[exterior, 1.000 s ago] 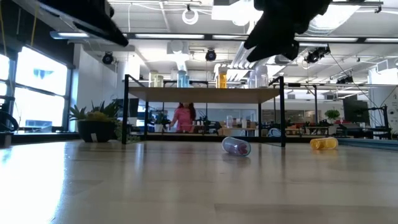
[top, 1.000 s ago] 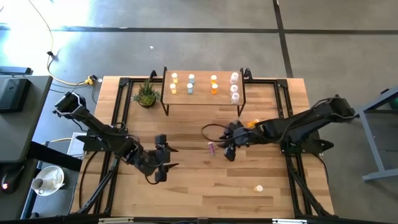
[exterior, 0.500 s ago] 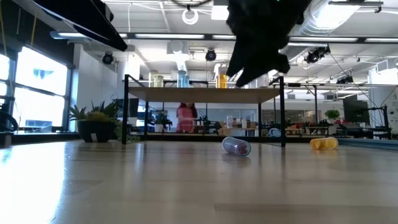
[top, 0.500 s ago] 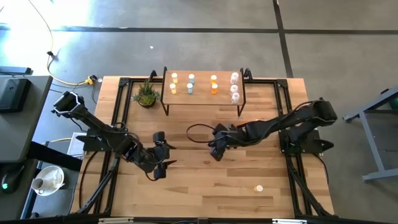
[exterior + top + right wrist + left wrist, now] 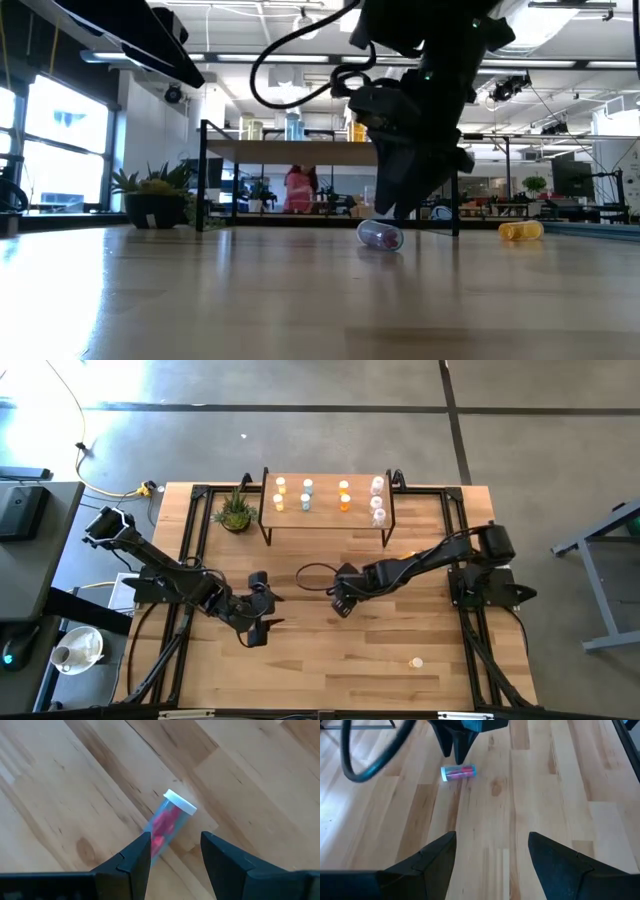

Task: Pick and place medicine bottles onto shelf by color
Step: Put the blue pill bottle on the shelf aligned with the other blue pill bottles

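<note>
Medicine bottles: nine already stand on the shelf (image 5: 325, 518), grouped by colour; one pinkish bottle (image 5: 167, 823) lies on its side on the surface (image 5: 320, 660) in front of the shelf, with a yellow one (image 5: 521, 231) and another near the front edge also loose. Your right hand (image 5: 340, 603) has turned over the last second and dropped right over the pinkish bottle, fingers (image 5: 224, 860) part-open and straddling it, not gripping yet. Left hand (image 5: 490, 855) waits part-open, nearer the front-left, holding nothing, so you look set to close next.
</note>
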Robot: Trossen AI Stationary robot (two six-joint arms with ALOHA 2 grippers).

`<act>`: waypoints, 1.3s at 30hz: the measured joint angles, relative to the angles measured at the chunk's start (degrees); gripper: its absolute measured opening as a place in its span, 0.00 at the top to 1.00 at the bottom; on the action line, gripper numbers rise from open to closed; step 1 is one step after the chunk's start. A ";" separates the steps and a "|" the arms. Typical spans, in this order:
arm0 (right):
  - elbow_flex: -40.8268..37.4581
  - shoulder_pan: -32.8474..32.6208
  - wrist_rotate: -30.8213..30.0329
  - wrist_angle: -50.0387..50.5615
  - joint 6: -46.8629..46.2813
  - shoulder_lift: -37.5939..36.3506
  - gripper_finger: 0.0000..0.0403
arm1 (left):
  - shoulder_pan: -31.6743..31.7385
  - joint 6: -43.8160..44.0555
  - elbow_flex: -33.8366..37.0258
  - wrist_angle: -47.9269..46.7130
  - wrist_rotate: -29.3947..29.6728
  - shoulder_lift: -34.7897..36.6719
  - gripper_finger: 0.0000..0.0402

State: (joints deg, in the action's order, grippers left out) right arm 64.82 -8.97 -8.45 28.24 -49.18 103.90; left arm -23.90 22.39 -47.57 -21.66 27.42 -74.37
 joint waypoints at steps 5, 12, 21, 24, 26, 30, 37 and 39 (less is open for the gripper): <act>0.00 -0.04 0.03 -1.22 -0.31 0.13 0.59 | 0.00 0.00 0.00 0.01 0.04 0.00 0.41; -0.02 -0.60 0.00 -2.96 -0.60 2.43 0.59 | 0.00 0.15 0.00 0.32 0.04 0.00 0.41; 0.11 -1.75 0.45 -2.61 -0.56 5.53 0.60 | 0.00 0.09 0.00 0.53 -0.21 0.00 0.41; 0.11 -1.95 0.44 -2.27 0.28 5.38 0.63 | 0.00 0.10 0.00 0.50 -0.22 0.00 0.41; 0.09 -1.97 0.46 -2.05 0.46 5.31 0.67 | 0.00 0.11 0.00 0.49 -0.22 0.00 0.41; 0.07 -1.97 0.78 -1.80 2.66 5.21 0.77 | 0.00 0.07 0.00 0.47 -0.67 0.00 0.41; -0.13 -2.19 2.06 -1.75 7.01 3.51 0.82 | 0.00 0.04 0.00 0.51 -1.90 0.00 0.41; -0.13 -2.23 1.93 -2.27 8.23 2.19 0.80 | 0.00 0.02 0.00 0.55 -1.76 0.00 0.41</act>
State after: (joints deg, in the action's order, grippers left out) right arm 64.69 -11.20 -6.52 25.97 -40.96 106.09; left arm -23.90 22.41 -47.57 -21.11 25.66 -74.37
